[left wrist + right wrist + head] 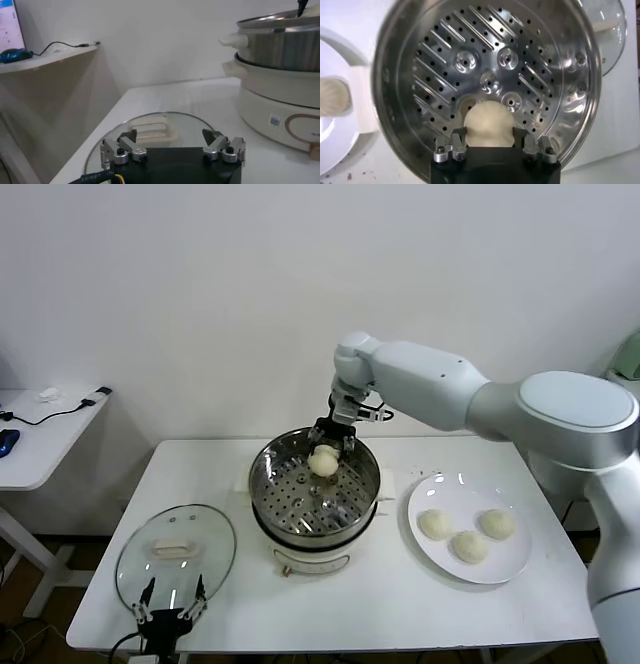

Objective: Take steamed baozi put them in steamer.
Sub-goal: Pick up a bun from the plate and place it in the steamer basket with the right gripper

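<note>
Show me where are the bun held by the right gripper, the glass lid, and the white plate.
held baozi (489, 124), right wrist view, middle of its domed top.
glass lid (205, 536), head view, bare glass right of its handle.
white plate (425, 495), head view, bare left rim.

Cream-white baozi (488, 123); shiny perforated steel steamer (445, 60); white plate (500, 564).

We count four steamed baozi: three (468, 533) on one white plate (515, 564) at right, one (323, 462) over the single steamer (270, 484). One glass lid (215, 559) lies near-left on the tabletop (400, 604).
</note>
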Motion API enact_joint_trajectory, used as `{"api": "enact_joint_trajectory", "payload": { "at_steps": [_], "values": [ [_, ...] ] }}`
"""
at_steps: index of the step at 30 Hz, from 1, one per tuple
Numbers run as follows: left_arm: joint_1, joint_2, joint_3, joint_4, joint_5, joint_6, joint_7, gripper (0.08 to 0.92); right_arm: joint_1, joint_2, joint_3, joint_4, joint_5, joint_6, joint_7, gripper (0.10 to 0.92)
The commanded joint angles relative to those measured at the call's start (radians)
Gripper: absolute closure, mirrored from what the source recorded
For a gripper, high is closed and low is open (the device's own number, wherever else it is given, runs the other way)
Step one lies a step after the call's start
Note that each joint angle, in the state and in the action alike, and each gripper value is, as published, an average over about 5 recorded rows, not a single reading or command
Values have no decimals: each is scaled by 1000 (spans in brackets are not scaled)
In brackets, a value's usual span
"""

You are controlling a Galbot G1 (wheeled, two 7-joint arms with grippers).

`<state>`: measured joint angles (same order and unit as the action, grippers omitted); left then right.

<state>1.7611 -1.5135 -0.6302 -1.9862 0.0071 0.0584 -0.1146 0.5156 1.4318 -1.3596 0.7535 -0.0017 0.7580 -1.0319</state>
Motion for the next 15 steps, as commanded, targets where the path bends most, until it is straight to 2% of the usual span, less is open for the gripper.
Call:
{"api": "enact_joint_trajectory", "payload": {
  "at_steps": [1,5,12,15],
  "values": [
    [0,1,-1,0,-3,-2,0,177,-71,121,19,-217,-40,61,29,389],
    [1,0,0,-3,-3,-3,0,177,-73,126,21,-217,-28,65,29,380],
    [3,-5,3,-9,-2,-3,0,177,-35,86,20,-149,9,74,-34,228],
    [4,-6,5,-10,0,-3,0,177,20,51,18,-109,76,84,-66,206]
  ]
}}
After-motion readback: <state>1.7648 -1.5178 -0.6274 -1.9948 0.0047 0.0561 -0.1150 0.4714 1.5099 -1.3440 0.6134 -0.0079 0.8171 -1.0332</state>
